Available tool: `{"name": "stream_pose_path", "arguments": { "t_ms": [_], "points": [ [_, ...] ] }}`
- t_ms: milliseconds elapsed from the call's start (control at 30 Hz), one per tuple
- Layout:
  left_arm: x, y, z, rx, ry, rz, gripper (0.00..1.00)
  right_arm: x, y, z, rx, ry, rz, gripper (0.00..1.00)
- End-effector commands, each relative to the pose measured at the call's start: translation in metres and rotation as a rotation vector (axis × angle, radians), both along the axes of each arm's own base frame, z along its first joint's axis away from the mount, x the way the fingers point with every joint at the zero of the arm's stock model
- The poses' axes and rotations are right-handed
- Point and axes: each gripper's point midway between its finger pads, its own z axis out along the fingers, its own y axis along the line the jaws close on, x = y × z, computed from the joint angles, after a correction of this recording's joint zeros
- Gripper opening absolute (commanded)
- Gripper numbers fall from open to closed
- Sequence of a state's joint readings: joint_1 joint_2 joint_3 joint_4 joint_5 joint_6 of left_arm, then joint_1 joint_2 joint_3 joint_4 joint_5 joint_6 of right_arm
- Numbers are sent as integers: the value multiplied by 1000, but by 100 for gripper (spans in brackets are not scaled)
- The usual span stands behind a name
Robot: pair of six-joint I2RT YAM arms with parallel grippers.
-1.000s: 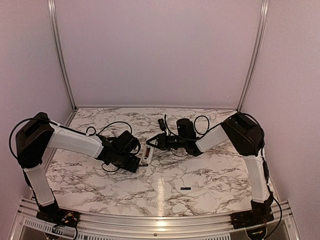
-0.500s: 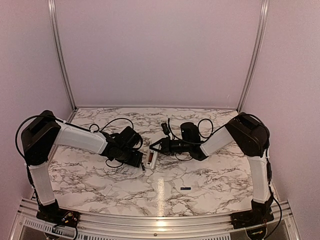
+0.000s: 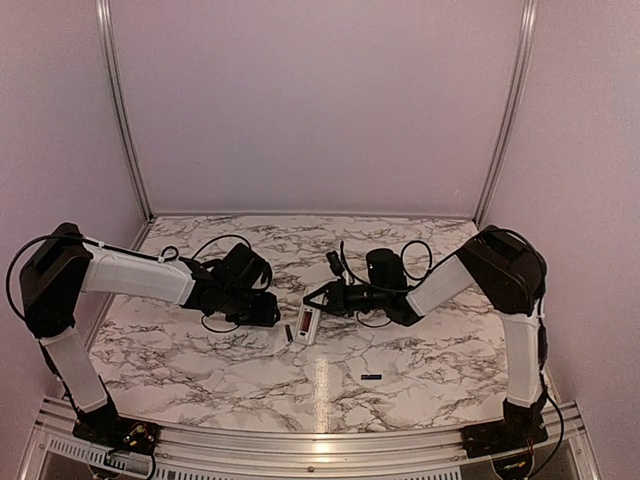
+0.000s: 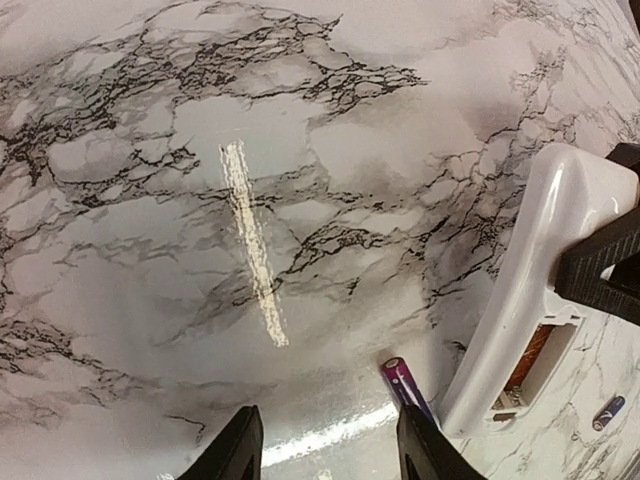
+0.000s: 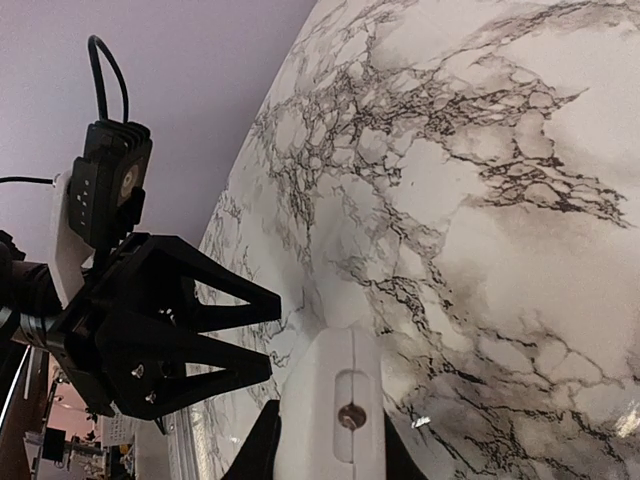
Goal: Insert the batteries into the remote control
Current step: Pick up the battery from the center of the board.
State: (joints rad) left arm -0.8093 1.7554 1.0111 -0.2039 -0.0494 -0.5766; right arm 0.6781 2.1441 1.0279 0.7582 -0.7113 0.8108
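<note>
One white rectangular plastic remote control (image 3: pixel 307 322) is on the single marble-patterned table (image 3: pixel 200 360). Two slim dark cylindrical batteries lie there: the first battery (image 4: pixel 405 385) mid-table, the second battery (image 3: pixel 372 377) nearer the table's near edge. Two white-and-black robot arms, the left arm (image 3: pixel 140 278) and the right arm (image 3: pixel 440 285), carry two black two-finger grippers: the left gripper (image 4: pixel 330 445) and the right gripper (image 5: pixel 328 445).

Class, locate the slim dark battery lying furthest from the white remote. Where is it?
In the top view, the slim dark cylindrical battery lies alone on the marble tabletop, right of centre, toward the near edge from the white plastic remote control.
</note>
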Motion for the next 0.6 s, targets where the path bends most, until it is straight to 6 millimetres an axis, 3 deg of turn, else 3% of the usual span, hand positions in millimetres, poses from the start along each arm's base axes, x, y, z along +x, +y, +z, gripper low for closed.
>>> {"name": "stream_pose_path", "arguments": {
  "t_ms": [0, 167, 300, 567],
  "points": [
    [-17, -9, -16, -21, 84, 23, 46, -10, -9, -3, -43, -10, 18, 0],
    [-27, -31, -20, -32, 80, 34, 46, 4, -43, 9, -64, -41, -58, 0],
    [-26, -31, -39, 69, 110, 76, 43, 10, -65, 18, -76, -56, -100, 0],
    [-21, -23, -53, 227, 110, 125, 28, 5, -77, 34, -69, -55, -113, 0]
  ]
}}
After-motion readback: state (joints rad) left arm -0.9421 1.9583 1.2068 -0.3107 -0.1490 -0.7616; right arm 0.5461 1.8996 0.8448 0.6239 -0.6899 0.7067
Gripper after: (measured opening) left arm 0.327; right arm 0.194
